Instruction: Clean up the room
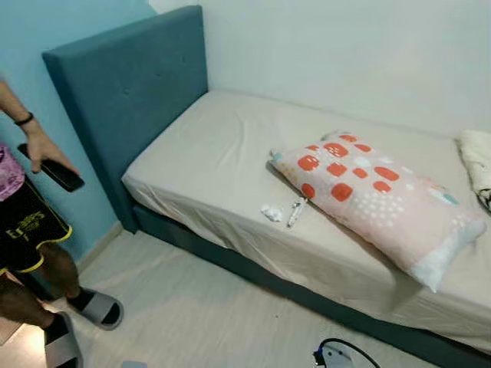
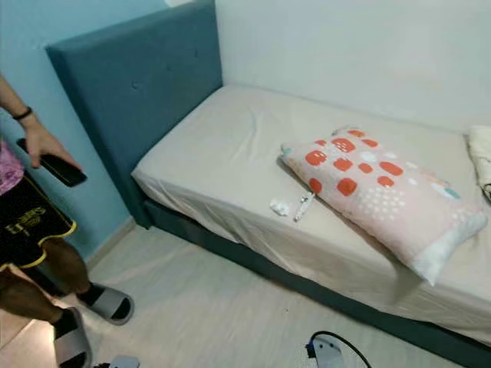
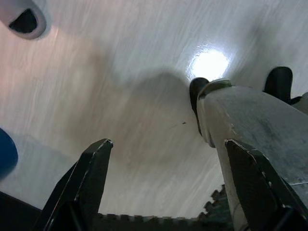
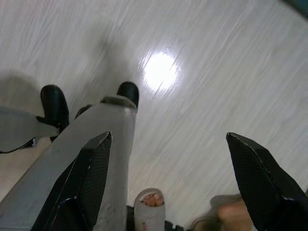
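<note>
One patterned pillow (image 1: 376, 195) lay diagonally on bed (image 1: 222, 169), one crumpled tissue (image 1: 271, 212) and one small tube (image 1: 296, 212) beside it near front edge, left hand (image 3: 166, 187) and right hand (image 4: 168, 180) both spread open over floor (image 4: 216, 72), person (image 1: 31, 230) held phone (image 1: 52, 169).

A bed (image 1: 230, 176) with a teal padded headboard (image 1: 134, 92) is set in the corner, against a light blue wall (image 1: 46, 23) and a white wall (image 1: 345, 54). Glare is seen on the pale wood-grain floor (image 1: 199, 314).
</note>
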You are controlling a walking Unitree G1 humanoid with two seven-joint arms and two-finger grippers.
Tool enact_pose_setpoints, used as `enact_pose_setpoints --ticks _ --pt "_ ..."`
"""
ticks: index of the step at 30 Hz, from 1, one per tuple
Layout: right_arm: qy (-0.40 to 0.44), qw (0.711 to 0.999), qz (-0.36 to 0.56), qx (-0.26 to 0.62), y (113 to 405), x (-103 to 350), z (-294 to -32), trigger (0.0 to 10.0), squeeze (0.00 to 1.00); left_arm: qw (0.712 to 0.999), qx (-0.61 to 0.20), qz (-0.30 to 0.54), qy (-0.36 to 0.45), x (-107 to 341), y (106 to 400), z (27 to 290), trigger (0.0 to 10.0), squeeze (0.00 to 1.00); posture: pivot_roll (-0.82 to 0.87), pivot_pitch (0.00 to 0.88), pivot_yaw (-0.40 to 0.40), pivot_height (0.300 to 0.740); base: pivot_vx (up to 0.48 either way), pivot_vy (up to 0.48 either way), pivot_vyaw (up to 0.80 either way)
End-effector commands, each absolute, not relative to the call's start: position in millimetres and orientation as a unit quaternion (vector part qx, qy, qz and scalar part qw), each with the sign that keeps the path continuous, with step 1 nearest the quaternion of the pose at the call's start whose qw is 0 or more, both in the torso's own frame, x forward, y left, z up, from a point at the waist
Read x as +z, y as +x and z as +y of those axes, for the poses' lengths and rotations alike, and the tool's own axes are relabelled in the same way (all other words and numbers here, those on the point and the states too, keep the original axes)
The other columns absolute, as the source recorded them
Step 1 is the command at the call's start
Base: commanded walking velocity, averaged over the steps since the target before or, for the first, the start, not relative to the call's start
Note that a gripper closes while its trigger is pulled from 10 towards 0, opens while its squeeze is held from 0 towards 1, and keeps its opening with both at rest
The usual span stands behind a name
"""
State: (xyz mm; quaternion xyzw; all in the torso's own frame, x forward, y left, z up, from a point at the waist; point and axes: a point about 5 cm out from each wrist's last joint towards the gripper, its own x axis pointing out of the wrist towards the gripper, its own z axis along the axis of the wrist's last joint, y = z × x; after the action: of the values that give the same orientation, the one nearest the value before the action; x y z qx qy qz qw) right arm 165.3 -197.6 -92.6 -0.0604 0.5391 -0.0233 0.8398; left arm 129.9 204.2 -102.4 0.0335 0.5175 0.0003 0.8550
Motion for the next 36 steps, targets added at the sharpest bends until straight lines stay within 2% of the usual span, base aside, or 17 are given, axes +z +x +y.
enact_pose_setpoints --ticks 1,7,11,17,34,36 --pt "-0.062 0.839 0.539 -0.019 164 -93 -197 10.0 0.00 0.853 0.010 0.521 0.029 -103 128 207 10.0 0.00 0.00 0.009 -0.017 0.740 0.000 0.000 0.00" --pt "-0.050 0.842 0.537 -0.022 166 -93 -194 10.0 0.00 0.851 0.006 0.524 0.032 -102 129 208 10.0 0.00 0.00 0.000 -0.017 0.740 0.000 0.000 0.00" --pt "-0.046 0.841 0.539 -0.027 164 -94 -193 10.0 0.00 0.849 -0.006 0.527 0.045 -102 128 210 10.0 0.00 -0.02 0.000 -0.021 0.740 0.000 0.000 0.77" --pt "-0.040 0.838 0.543 -0.034 161 -95 -193 10.0 0.00 0.848 0.002 0.529 0.033 -103 125 210 10.0 0.00 -0.03 0.000 -0.030 0.740 0.000 0.000 0.00" --pt "-0.049 0.856 0.513 -0.049 168 -90 -204 10.0 0.00 0.872 -0.010 0.489 -0.016 -100 135 196 10.0 0.00 -0.03 0.000 -0.064 0.740 0.000 0.000 0.00" --pt "-0.059 0.854 0.515 -0.046 169 -90 -205 10.0 0.00 0.872 -0.005 0.490 -0.023 -101 135 194 10.0 0.00 -0.03 0.000 -0.067 0.740 0.000 0.000 0.80"
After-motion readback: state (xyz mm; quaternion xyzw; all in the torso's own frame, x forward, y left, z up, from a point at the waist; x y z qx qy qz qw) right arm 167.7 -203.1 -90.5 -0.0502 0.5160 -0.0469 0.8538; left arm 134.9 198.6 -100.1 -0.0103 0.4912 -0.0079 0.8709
